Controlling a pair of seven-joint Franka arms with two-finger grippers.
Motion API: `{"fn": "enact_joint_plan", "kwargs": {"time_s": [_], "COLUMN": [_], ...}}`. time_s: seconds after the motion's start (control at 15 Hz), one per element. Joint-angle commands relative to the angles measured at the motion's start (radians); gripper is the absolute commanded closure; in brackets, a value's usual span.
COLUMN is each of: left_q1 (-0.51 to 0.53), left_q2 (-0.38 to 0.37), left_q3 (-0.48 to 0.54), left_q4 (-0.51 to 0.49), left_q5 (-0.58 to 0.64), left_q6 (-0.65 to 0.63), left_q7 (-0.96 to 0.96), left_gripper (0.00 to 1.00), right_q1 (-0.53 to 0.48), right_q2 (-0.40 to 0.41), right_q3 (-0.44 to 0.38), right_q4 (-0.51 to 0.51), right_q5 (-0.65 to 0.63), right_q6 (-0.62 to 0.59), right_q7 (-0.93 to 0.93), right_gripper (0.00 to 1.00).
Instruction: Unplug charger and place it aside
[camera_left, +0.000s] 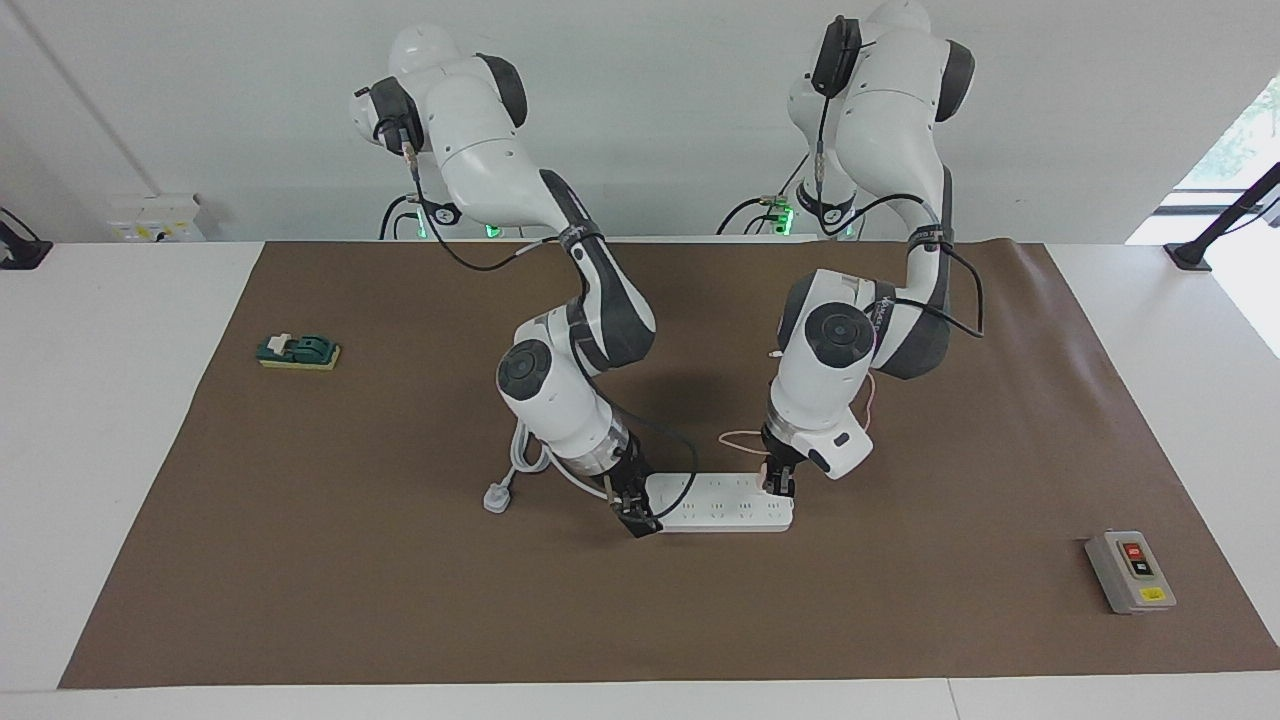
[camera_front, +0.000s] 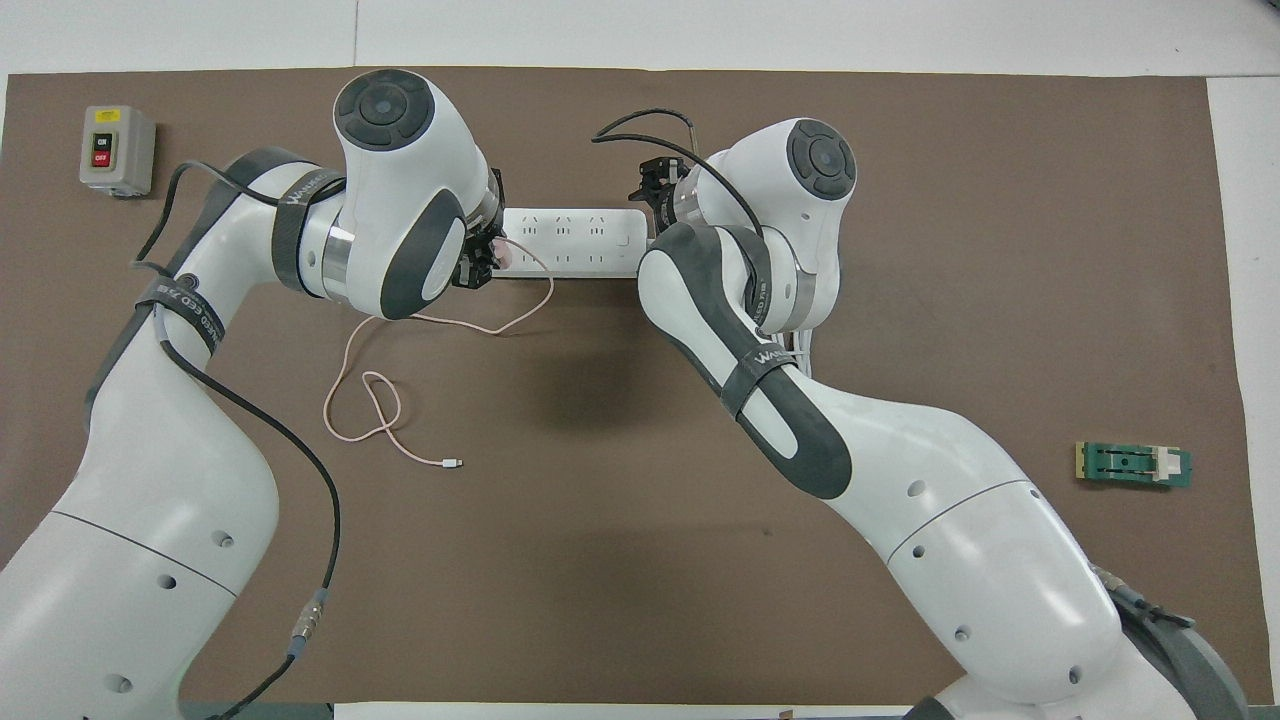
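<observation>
The pale pink charger (camera_front: 504, 257) is plugged into the white power strip (camera_left: 720, 503) at the strip's end toward the left arm. My left gripper (camera_left: 779, 488) stands down over that end, shut on the charger, which it mostly hides in the facing view. The thin pink cable (camera_front: 350, 362) loops over the mat nearer to the robots and ends in a small white connector (camera_front: 452, 463). My right gripper (camera_left: 640, 520) is down at the strip's other end, against its corner.
The strip's thick white cord and plug (camera_left: 497, 497) lie beside the right gripper. A grey switch box (camera_left: 1130, 571) sits toward the left arm's end, farther from the robots. A green block (camera_left: 298, 351) lies toward the right arm's end of the brown mat (camera_left: 400, 600).
</observation>
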Motion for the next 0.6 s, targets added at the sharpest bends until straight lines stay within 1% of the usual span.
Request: {"fn": "enact_joint_plan", "kwargs": {"time_s": [0.0,0.53], "left_q1": [0.000,0.002], "left_q2": [0.015,0.012], "left_q3": [0.015,0.015], "left_q4": [0.016,0.016], "left_q5": [0.018,0.015], "left_q6": [0.058,0.046], "left_q7": [0.028,0.058], "left_gripper": [1.00,1.00], "right_q1": [-0.017,-0.015], "right_q2": [0.046,0.054], "right_q3": [0.004,0.008], "right_q4": [0.061,0.059], "right_q5": [0.005,0.008], "right_q6": [0.013,0.021], "right_q7": [0.013,0.017], "right_gripper": [0.00,0.00]}}
